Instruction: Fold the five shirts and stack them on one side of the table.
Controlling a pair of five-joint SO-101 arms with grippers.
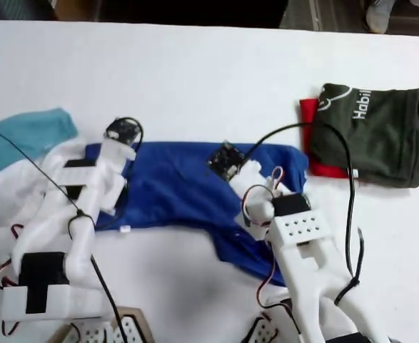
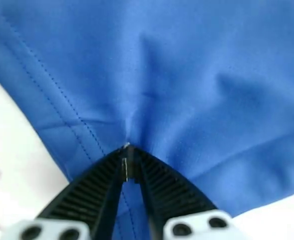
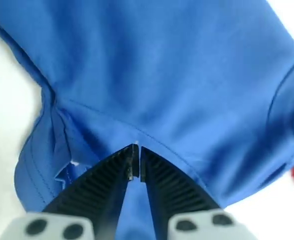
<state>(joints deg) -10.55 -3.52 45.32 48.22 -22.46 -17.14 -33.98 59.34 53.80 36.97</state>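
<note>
Bright, diffuse light is washing the bench point(image 1: 195, 78) toward glare, strongest along its far edge. Faint shadows are lying under both arms point(image 1: 81, 214) on the blue shirt point(image 1: 173, 189). In the wrist views, creases are shading the cloth. The room point(image 1: 195, 8) beyond the far edge is sitting dark.

Left arm point(image 1: 52, 221) and right arm point(image 1: 302, 229) extend forward side by side; left gripper point(image 2: 129, 150) and right gripper point(image 3: 136, 150) angle down, fingers point(image 2: 101, 185) clamped on blue shirt point(image 2: 187, 75).
</note>
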